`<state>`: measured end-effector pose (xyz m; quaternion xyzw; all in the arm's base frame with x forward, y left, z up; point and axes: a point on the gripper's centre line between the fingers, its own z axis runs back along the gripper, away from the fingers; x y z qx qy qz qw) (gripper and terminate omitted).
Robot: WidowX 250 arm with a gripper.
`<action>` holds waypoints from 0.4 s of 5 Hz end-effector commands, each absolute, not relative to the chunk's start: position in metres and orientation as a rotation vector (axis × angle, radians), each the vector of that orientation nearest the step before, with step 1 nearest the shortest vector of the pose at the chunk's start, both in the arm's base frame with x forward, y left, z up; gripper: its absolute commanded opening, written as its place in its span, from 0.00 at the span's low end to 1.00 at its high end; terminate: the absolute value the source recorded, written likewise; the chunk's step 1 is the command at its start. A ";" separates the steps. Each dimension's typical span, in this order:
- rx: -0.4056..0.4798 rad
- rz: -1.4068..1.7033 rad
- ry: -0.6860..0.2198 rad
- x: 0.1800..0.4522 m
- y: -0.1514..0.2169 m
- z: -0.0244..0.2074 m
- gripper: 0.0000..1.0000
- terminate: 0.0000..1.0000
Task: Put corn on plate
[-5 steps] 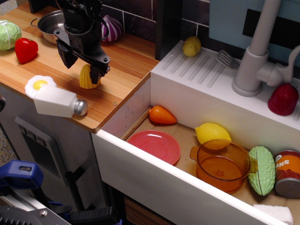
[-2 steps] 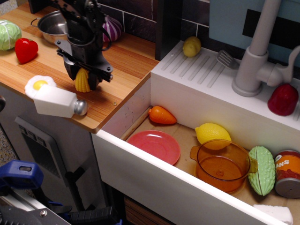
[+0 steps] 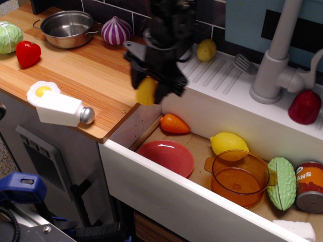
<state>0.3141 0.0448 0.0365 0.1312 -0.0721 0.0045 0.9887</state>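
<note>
My black gripper (image 3: 149, 91) is shut on the yellow corn (image 3: 146, 92) and holds it in the air, over the right edge of the wooden counter where it meets the sink. The frame is motion-blurred around the arm. The pink-red plate (image 3: 166, 157) lies flat on the sink floor at its left end, below the corn and slightly to its right. The plate holds nothing.
In the sink: an orange carrot (image 3: 174, 124), a lemon (image 3: 228, 143), an orange transparent pot (image 3: 239, 177), a green gourd (image 3: 282, 182), a can (image 3: 309, 185). On the counter: a fried egg (image 3: 42, 91), salt shaker (image 3: 63, 111), red pepper (image 3: 28, 53), steel pot (image 3: 67, 27). The faucet (image 3: 275, 55) stands at the right.
The gripper closed on the corn on the counter, lifted it and carried it right, from mid-counter to the counter's edge above the sink. Nothing else moved.
</note>
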 end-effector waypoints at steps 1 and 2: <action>0.255 0.060 -0.212 0.315 -0.012 0.046 0.00 0.00; 0.202 0.076 -0.219 0.307 -0.023 0.019 0.00 0.00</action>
